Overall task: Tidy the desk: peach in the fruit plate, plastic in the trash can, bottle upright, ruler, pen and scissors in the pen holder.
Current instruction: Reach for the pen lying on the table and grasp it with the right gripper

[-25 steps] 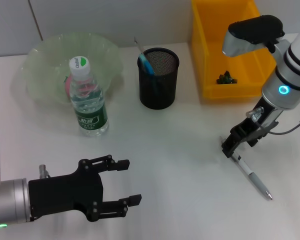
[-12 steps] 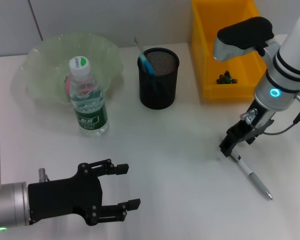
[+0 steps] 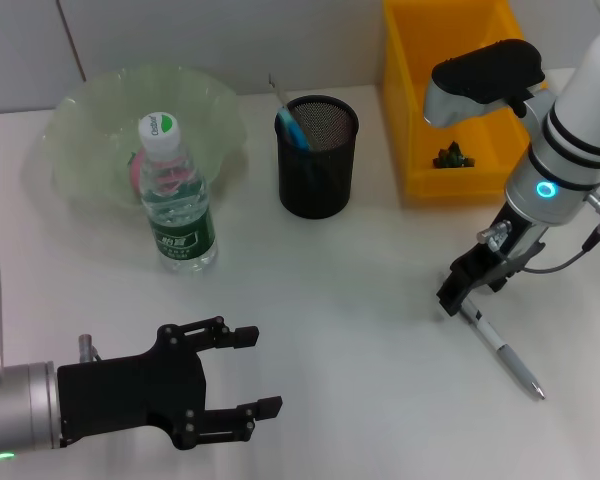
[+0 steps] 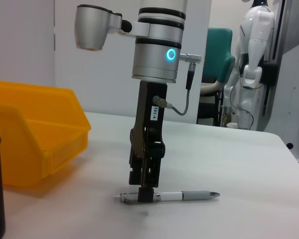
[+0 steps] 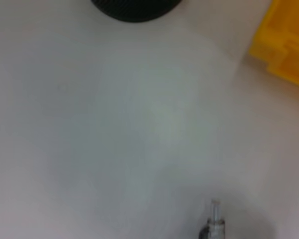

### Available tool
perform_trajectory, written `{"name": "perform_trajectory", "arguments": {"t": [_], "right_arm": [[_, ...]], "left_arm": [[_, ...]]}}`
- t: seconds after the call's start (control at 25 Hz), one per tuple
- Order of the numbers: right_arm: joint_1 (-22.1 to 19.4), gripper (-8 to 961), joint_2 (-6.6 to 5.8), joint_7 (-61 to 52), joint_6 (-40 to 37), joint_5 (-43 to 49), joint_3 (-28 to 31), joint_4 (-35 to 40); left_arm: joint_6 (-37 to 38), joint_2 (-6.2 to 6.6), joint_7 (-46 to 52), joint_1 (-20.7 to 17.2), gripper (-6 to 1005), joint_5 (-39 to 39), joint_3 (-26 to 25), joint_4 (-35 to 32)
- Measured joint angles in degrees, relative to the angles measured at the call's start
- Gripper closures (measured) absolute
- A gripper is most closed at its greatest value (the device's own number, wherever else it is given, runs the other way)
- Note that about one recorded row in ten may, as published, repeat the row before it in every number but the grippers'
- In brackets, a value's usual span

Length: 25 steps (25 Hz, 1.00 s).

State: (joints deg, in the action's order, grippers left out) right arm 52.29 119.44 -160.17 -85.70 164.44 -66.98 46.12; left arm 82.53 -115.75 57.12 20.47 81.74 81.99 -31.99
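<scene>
A pen (image 3: 502, 348) lies on the white desk at the right, and it also shows in the left wrist view as pen (image 4: 184, 195). My right gripper (image 3: 456, 298) stands down on the pen's clear far end (image 4: 145, 193). The bottle (image 3: 175, 195) stands upright in front of the green fruit plate (image 3: 90, 110). Behind the bottle a pink peach (image 3: 135, 172) shows partly. The black mesh pen holder (image 3: 318, 155) holds a blue-handled item and a thin stick. Dark plastic (image 3: 452, 157) lies in the yellow trash can (image 3: 410, 120). My left gripper (image 3: 248, 368) hovers open at the front left, holding nothing.
The yellow bin stands at the back right, close behind my right arm. The pen holder's base and the pen's tip (image 5: 215, 219) show in the right wrist view. Bare desk lies between the two grippers.
My right arm has shifted a little to the left over the pen's end. The left gripper has stayed in place. The pen has not moved.
</scene>
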Motion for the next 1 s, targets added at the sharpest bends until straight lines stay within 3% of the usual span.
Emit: {"name": "perform_trajectory", "arguments": {"t": [0.32,0.52,1.0], "right_arm": [[0.09,349,0.00,-0.23,0.02,0.00,-0.07,-0.07],[0.17,539,0.00,-0.54,0.06,0.00,-0.69,-0.17],[0.63,539,0.09,-0.93,1.34,-2.14,-2.30,-1.56]], "left_arm": [[0.07,-0.08,0.00,-0.08,214,0.00,0.05,0.00],[0.09,-0.17,0.00,-0.13,214,0.00,0.09,-0.01],[0.09,-0.13,0.00,-0.25,214,0.00,0.40,0.00]]}}
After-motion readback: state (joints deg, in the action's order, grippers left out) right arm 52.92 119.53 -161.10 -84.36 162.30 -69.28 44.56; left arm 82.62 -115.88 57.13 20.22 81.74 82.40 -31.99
